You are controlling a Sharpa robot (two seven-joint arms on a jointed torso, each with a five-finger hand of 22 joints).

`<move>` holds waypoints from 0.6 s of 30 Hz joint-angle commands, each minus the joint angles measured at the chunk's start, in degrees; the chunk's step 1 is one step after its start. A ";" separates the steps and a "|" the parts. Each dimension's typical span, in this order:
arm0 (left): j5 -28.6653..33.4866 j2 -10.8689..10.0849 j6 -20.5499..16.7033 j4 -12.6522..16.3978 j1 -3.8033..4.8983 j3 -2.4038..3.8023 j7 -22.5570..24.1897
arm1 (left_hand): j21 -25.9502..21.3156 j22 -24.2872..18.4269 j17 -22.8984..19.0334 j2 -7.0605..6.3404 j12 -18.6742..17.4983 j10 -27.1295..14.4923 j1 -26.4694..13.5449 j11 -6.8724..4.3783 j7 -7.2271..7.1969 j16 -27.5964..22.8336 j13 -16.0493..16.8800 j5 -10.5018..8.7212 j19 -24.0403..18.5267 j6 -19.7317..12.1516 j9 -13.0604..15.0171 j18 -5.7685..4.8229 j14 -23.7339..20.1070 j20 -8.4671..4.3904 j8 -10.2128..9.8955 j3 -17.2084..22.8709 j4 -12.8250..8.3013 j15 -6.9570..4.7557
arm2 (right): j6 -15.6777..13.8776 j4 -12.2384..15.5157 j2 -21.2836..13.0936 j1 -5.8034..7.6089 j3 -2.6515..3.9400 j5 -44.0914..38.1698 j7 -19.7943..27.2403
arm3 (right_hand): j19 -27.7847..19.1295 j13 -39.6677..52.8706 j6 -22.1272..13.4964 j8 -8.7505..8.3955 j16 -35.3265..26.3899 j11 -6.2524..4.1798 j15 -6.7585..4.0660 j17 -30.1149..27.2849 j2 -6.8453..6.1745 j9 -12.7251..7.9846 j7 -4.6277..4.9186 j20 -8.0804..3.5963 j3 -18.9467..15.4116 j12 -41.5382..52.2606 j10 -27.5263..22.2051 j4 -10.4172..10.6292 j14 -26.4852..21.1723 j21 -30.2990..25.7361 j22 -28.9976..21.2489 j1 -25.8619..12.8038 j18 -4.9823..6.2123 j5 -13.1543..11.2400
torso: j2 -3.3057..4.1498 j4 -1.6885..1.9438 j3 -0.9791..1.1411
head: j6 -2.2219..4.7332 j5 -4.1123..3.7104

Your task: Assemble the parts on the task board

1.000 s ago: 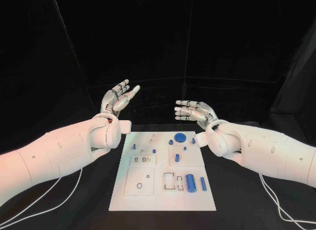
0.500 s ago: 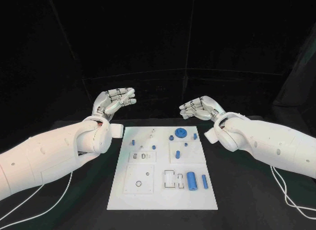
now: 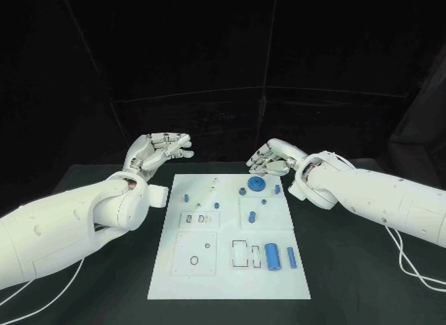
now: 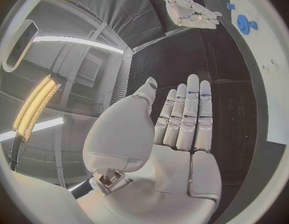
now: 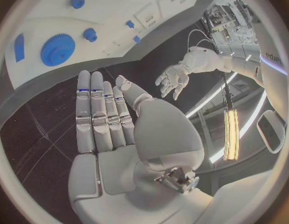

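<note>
The white task board (image 3: 229,237) lies mid-table, its blue parts unassembled: a gear (image 3: 256,183) at the far edge, a thick cylinder (image 3: 271,256) toward the near end. Beyond the far edge, the left hand (image 3: 156,152) and right hand (image 3: 273,158) hover empty, fingers extended side by side. Reaching for the gear, the right hand's fingers could likely scatter the small pegs (image 3: 277,190) beside it.

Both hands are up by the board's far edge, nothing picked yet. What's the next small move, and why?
Probably lower the right hand onto the blue gear: it holds nothing and hangs just beyond that part, while the left hand sits off the task board.
</note>
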 commanded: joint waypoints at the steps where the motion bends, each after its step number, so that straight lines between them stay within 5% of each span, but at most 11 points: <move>1: -1.93 -0.83 2.00 2.08 -0.01 0.06 -0.70 | 0.39 -0.09 0.11 0.48 -0.49 0.41 0.08 0.08 0.05 0.13 -0.12 0.13 0.50 0.40 -0.11 0.80 0.32 -0.12 -0.36 -0.04 -0.37 0.05 | 3.30 0.57 0.43 0.64 0.08 -16.64 -6.89 | 4.19 0.06 0.90 -0.92 10.34 -1.31 -2.55 6.09 -2.15 -0.01 -0.78 -2.74 0.07 -1.08 1.78 0.17 8.24 9.63 5.58 -0.13 0.52 0.18 | 1.67 0.52 -0.07 | 0.45 -0.26; 8: -2.00 -2.14 2.58 5.60 -0.16 0.04 -1.98 | 0.65 -0.09 0.68 0.42 -1.18 0.47 -0.22 0.07 0.03 0.09 -0.31 0.13 1.51 0.51 -0.25 0.79 0.99 -0.32 -0.85 -0.47 -0.65 -0.10 | 5.07 1.94 1.02 1.35 0.11 -26.41 -10.84 | 4.69 0.03 -1.09 -0.94 21.81 -1.38 -2.66 12.90 -3.23 0.01 -1.18 -2.93 0.75 -1.12 0.42 0.54 7.88 15.71 9.29 -2.16 0.60 -0.82 | 3.33 0.86 -0.16 | 0.78 -0.61; 18: -2.01 -2.73 3.01 7.09 -0.19 0.04 -2.59 | 0.69 -0.10 0.81 0.42 -1.34 0.47 -0.26 0.07 0.04 0.07 -0.35 0.13 1.70 0.53 -0.27 0.78 1.11 -0.37 -0.96 -0.55 -0.73 -0.12 | 8.06 3.19 1.65 1.78 0.12 -31.67 -13.40 | 3.68 0.02 -2.03 -0.89 29.85 -0.96 -2.36 17.77 -3.90 0.04 -1.37 -2.55 1.14 -1.06 -2.99 1.07 7.07 20.86 12.54 -2.90 0.56 -1.70 | 4.25 0.73 -0.12 | 0.97 -0.54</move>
